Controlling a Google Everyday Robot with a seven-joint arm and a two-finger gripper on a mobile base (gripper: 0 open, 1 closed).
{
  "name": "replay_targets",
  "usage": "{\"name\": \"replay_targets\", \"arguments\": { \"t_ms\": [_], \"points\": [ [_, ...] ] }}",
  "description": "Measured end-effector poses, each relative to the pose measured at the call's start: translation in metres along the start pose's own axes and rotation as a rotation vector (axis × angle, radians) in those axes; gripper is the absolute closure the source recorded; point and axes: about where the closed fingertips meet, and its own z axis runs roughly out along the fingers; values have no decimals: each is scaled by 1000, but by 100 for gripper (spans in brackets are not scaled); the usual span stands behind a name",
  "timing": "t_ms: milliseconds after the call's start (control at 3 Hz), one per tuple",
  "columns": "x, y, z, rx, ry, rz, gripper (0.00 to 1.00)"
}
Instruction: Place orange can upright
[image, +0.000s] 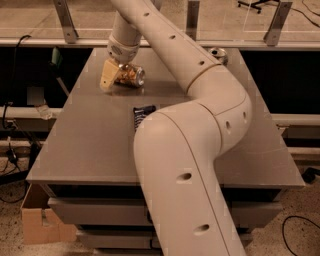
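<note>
The orange can (131, 76) lies on its side at the back left of the grey table (90, 145), its silver end facing right. My gripper (113, 79) comes down from above and sits right at the can's left end, touching or nearly touching it. Its tan pads hide that end of the can. The arm sweeps across the middle of the view and hides much of the table.
A dark blue snack wrapper (142, 113) lies flat mid-table, partly behind the arm. Another can (218, 53) stands at the back right, near the edge. A railing with metal posts runs behind the table. A cardboard box (40, 225) sits on the floor at the left.
</note>
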Motion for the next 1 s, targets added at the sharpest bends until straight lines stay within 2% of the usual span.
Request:
{"name": "replay_targets", "arguments": {
  "t_ms": [333, 667, 1000],
  "points": [
    [-2, 0, -1, 2, 0, 14, 51],
    [-11, 3, -21, 18, -59, 18, 81],
    [-12, 10, -50, 31, -155, 19, 100]
  ]
}}
